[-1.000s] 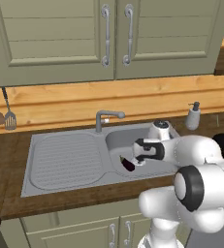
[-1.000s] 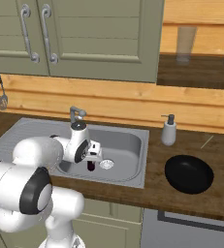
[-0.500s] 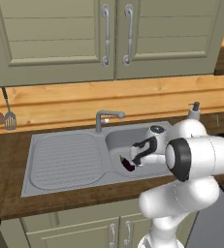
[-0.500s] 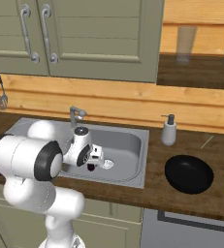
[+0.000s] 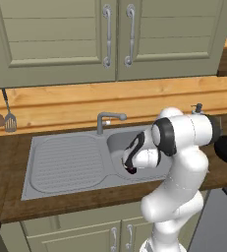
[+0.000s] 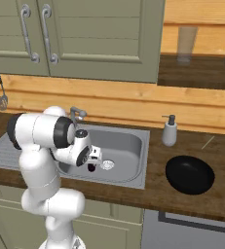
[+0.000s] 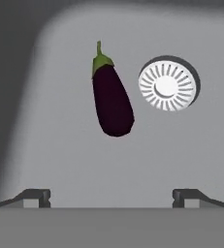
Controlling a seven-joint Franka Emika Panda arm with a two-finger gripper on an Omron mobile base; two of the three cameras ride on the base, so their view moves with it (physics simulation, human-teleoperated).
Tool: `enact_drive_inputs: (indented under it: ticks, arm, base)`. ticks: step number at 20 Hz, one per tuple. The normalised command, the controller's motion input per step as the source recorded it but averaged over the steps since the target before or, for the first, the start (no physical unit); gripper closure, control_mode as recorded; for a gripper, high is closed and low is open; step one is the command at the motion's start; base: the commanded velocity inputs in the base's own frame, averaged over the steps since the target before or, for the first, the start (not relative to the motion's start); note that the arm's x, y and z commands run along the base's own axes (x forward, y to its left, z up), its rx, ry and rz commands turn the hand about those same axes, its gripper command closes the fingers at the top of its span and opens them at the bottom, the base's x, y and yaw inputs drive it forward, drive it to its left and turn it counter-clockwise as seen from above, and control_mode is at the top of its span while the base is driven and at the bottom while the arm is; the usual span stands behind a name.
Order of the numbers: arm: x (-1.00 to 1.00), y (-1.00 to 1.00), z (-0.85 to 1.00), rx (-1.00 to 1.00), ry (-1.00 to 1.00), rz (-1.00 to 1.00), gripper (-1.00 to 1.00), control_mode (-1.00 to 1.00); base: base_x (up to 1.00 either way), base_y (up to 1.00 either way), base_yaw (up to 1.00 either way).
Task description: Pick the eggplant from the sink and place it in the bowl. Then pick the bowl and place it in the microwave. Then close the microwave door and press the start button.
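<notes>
Down in the sink point(image 7: 45, 160), open claw point(image 7: 111, 196) hangs above the eggplant point(image 7: 112, 97), beside drain point(image 7: 168, 85)

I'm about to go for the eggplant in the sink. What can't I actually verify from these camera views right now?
- End effector height above the eggplant: the hand view looks straight down at it, giving no depth.
- Eggplant in both base views: mostly covered by the robot's hand, a dark sliver shows.
- Bowl: its inside is too dark to read in the right base view; the left base view's right edge cuts it off.
- Sink basin floor: partly blocked by the arm.
</notes>
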Motion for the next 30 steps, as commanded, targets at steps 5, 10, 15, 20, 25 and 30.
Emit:
enact_drive_inputs:
  ticks: [5,10,15,20,25,30]
  arm:
    - [0.58,0.0,-0.41,0.0,0.0,0.0,-1.0,-1.0]
    - [0.47,0.0,-0.49,0.0,0.0,0.0,-1.0,-1.0]
    - [0.53,0.0,-0.45,0.0,0.0,0.0,-1.0,-1.0]
    - [0.08,0.0,-0.47,0.0,0.0,0.0,-1.0,-1.0]
    - [0.0,0.08,-0.51,0.0,0.0,0.0,1.0,-1.0]
    - [0.0,0.0,-0.1,0.0,0.0,0.0,1.0,-1.0]
  base:
    - [0.0,0.0,0.0]
    - [0.0,0.0,0.0]
    - [0.0,0.0,0.0]
    - [0.0,0.0,0.0]
    - [0.0,0.0,0.0]
    - [0.0,0.0,0.0]
